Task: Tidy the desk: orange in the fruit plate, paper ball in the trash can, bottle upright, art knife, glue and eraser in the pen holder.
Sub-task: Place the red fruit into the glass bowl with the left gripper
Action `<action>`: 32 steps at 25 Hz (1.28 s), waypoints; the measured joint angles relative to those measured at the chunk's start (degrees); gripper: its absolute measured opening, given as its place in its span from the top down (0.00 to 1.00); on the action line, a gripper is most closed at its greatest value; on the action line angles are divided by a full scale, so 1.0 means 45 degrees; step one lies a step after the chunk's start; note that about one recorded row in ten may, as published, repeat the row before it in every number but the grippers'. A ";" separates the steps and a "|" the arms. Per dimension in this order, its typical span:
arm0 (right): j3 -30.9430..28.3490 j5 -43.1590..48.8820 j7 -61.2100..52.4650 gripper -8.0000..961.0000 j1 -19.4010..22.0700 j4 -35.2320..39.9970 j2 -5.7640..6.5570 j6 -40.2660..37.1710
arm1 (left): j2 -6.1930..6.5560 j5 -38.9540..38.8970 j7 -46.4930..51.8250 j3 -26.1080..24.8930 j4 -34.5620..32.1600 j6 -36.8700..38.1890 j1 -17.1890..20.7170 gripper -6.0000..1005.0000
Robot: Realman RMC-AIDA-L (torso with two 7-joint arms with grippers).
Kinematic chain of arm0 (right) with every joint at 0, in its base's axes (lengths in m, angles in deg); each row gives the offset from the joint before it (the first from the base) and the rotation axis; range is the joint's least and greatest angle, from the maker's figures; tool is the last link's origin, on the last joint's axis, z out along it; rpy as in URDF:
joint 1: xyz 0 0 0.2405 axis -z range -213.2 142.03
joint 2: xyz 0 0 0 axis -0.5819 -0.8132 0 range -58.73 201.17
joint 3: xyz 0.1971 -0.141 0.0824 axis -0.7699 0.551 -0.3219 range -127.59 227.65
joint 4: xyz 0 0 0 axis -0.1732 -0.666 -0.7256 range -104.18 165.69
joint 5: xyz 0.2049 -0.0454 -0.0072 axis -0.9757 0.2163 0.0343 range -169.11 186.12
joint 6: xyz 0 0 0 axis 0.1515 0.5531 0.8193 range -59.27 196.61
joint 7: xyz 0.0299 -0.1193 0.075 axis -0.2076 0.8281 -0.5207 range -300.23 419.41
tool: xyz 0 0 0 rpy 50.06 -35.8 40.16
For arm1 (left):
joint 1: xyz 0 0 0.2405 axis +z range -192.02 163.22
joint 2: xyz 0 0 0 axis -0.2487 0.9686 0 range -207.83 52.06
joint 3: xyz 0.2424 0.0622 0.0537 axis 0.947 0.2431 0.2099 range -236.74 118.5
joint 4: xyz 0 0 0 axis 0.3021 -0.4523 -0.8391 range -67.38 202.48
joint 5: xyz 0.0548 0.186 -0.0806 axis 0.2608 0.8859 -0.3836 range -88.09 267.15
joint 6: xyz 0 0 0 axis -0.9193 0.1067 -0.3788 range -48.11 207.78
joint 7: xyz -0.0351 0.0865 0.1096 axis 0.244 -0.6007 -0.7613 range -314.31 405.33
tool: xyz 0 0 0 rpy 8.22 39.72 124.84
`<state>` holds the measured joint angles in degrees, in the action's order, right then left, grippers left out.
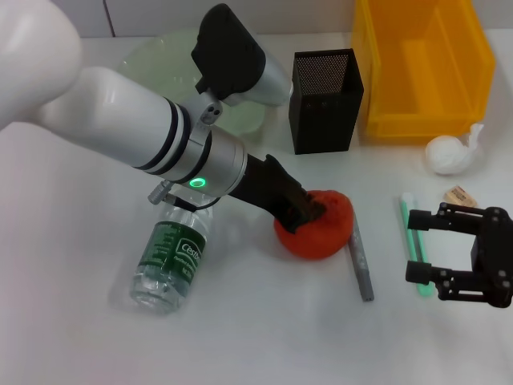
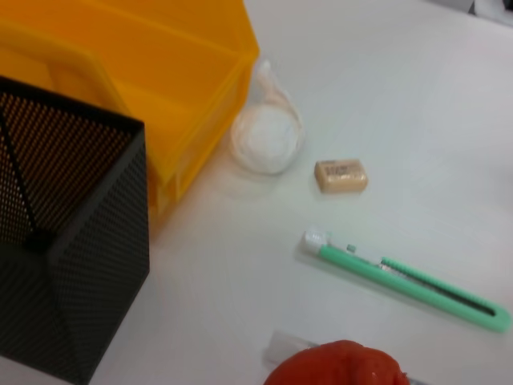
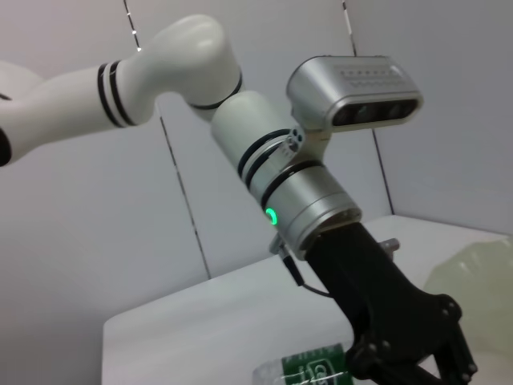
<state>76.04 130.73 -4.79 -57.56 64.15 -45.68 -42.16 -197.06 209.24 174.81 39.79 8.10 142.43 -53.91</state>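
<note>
Fingers of the left end effector [image 1: 303, 210] are clenched on the orange [image 1: 321, 228], which sits on the bench [image 1: 240, 329]. Just beyond its right side lies the grey glue stick [image 1: 360, 261], then the green art knife [image 1: 414, 241]. Behind it stands the black pen holder [image 1: 325, 100]; back by its wrist lies the bottle [image 1: 172, 257]. Right end effector [image 1: 425, 249] hangs released over the knife, eraser [image 1: 460, 196] and paper ball [image 1: 451, 152] nearby.

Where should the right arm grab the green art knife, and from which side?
Take the art knife across its narrow width near mid-length, coming straight down from above. It lies flat on the table, long and thin, so only its side edges offer a hold. The right gripper hovers over it, jaws open; the eraser sits apart, likely clear.
</note>
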 joint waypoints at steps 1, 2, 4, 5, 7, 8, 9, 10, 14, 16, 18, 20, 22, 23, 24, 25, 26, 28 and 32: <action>-0.0142 -0.0007 0.0001 0.22 0.0009 -0.0007 0.0000 0.0001 | 0.0017 -0.0305 -0.0154 -0.0070 -0.0130 -0.0024 0.0162 0.85; -0.0142 -0.0007 0.0001 0.22 0.0009 -0.0007 0.0000 0.0001 | 0.0017 -0.0305 -0.0154 -0.0070 -0.0130 -0.0024 0.0162 0.88; -0.0274 -0.0012 0.0060 0.22 0.0028 -0.0039 -0.0015 0.0001 | 0.0028 -0.0479 -0.0257 -0.0116 -0.0182 -0.0033 0.0228 0.92; -0.0274 -0.0012 0.0060 0.22 0.0028 -0.0039 -0.0015 0.0001 | 0.0062 -0.0981 -0.0565 -0.0405 -0.0336 0.0024 0.0385 0.93; -0.0289 -0.0013 0.0069 0.22 0.0031 -0.0041 -0.0028 0.0001 | 0.0077 -0.1206 -0.0646 -0.0621 -0.0518 0.0105 0.0508 0.95; -0.0293 -0.0013 0.0076 0.22 0.0034 -0.0030 -0.0032 0.0001 | 0.0077 -0.1206 -0.0646 -0.0621 -0.0518 0.0105 0.0508 0.95; -0.0293 -0.0013 0.0076 0.22 0.0034 -0.0030 -0.0032 0.0001 | 0.0094 -0.1319 -0.0658 -0.0728 -0.0642 0.0134 0.0584 0.95; -0.0292 -0.0013 0.0079 0.22 0.0036 -0.0025 -0.0034 0.0001 | 0.0111 -0.1624 -0.0870 -0.1007 -0.1167 0.0310 0.0908 0.95; -0.0292 -0.0013 0.0090 0.22 0.0020 -0.0073 -0.0038 0.0000 | 0.0117 -0.2814 -0.1842 -0.1799 -0.2147 0.0838 0.1770 0.95; -0.0293 -0.0013 0.0093 0.22 0.0019 -0.0097 -0.0060 0.0000 | 0.0120 -0.3952 -0.2632 -0.2627 -0.2605 0.1144 0.2433 0.95; -0.0292 -0.0013 0.0096 0.22 0.0019 -0.0112 -0.0096 0.0057 | 0.0118 -0.4550 -0.3067 -0.3014 -0.2652 0.1237 0.2707 0.95; -0.0293 -0.0013 0.0097 0.22 0.0021 -0.0128 -0.0114 0.0123 | 0.0118 -0.4984 -0.3381 -0.3274 -0.2638 0.1287 0.2878 0.95; -0.0288 -0.0013 0.0104 0.22 0.0020 -0.0163 -0.0162 0.0247 | 0.0118 -0.6072 -0.4182 -0.3800 -0.2365 0.1313 0.3138 0.95; -0.0261 -0.0013 0.0114 0.22 0.0002 -0.0170 -0.0230 0.0310 | 0.0118 -0.6072 -0.4182 -0.3800 -0.2365 0.1313 0.3138 0.95; -0.0261 -0.0013 0.0114 0.22 0.0002 -0.0170 -0.0230 0.0310 | 0.0118 -0.6072 -0.4182 -0.3800 -0.2365 0.1313 0.3138 0.95; -0.0231 -0.0013 0.0115 0.22 -0.0014 -0.0173 -0.0269 0.0313 | 0.0117 -0.8417 -0.5844 -0.4735 -0.0854 0.1273 0.3182 0.95; -0.0206 -0.0013 0.0117 0.22 -0.0031 -0.0174 -0.0307 0.0318 | 0.0116 -0.9135 -0.6482 -0.5188 0.0176 0.1188 0.2911 0.95; -0.0168 -0.0013 0.0133 0.22 -0.0105 -0.0178 -0.0420 0.0324 | 0.0116 -0.9564 -0.7018 -0.5524 0.1001 0.1058 0.2600 0.95; -0.0158 0.0000 0.0168 0.22 -0.0169 -0.0291 -0.0461 0.0330 | 0.0117 -0.9764 -0.7732 -0.6044 0.3151 -0.0560 0.1716 0.95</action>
<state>75.33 130.72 -4.04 -58.32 62.84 -47.75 -40.68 -196.53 165.31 140.02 12.59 22.28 139.91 -46.18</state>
